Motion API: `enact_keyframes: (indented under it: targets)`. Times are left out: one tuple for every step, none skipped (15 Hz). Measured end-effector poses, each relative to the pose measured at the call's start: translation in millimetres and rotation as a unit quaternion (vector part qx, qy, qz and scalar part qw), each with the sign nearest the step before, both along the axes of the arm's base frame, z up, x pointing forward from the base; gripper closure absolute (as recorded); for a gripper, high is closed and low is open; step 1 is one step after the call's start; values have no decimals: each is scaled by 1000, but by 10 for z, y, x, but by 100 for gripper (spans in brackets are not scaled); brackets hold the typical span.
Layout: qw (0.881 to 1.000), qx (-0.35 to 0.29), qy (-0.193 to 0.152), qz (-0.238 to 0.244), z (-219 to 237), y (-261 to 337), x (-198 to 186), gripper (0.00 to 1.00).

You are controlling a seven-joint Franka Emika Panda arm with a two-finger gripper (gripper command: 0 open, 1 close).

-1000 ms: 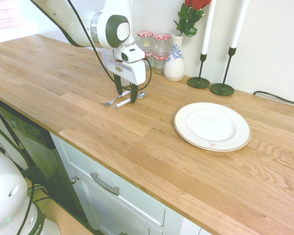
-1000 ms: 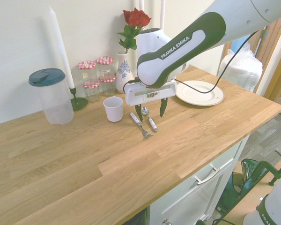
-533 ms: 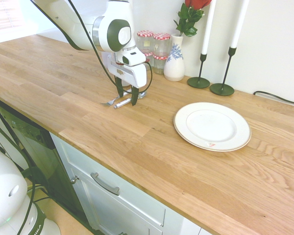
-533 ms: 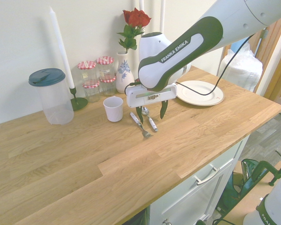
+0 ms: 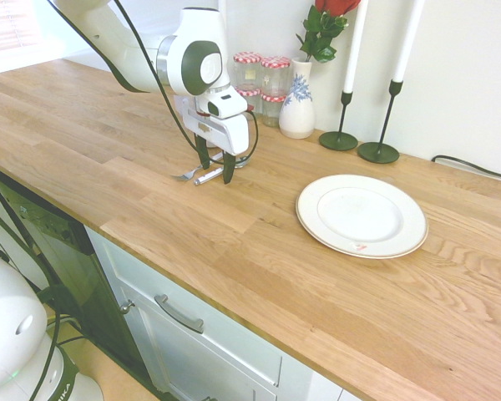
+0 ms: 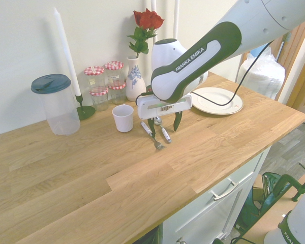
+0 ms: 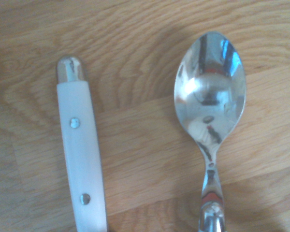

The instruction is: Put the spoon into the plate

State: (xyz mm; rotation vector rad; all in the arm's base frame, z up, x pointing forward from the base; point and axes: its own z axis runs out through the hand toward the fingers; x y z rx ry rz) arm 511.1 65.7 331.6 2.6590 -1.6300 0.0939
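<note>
One spoon (image 7: 210, 92), one fork (image 6: 158, 144), one plate (image 5: 361, 215), one cup (image 6: 123, 118), one vase (image 5: 297, 107), four jars (image 6: 114, 75).

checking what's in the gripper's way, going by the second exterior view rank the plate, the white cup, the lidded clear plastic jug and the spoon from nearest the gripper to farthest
1. Shiny metal spoon: right below the open gripper
2. White cup and round white plate, on opposite sides: too close to call
3. Clear plastic jug with dark lid: beyond the cup
</note>
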Motion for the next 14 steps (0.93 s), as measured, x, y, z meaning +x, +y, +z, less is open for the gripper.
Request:
enact_keyframes:
  targets:
    - [1000, 0, -1, 0, -1, 3, -1, 100]
    - [1000, 1, -1, 0, -1, 6, -2, 100]
    - [1000, 2, -3, 1, -1, 19, -3, 100]
    - [1000, 2, -3, 2, -2, 31, -5, 100]
    - [1000, 2, -3, 2, -4, 40, -7, 100]
    - [1000, 3, -3, 3, -4, 45, -9, 100]
    - [1000, 3, -3, 3, -5, 48, -11, 100]
    - [1000, 3, -3, 3, -7, 50, -14, 100]
    - [1000, 3, -3, 3, -9, 49, -21, 100]
    - [1000, 3, -5, 3, -10, 51, -34, 100]
    - [1000, 3, -6, 4, -11, 54, -53, 100]
    - [1000, 4, -8, 4, -14, 55, -78, 100]
    - [1000, 4, -8, 3, -15, 52, -106, 100]
    - [1000, 5, -8, 2, -16, 49, -130, 100]
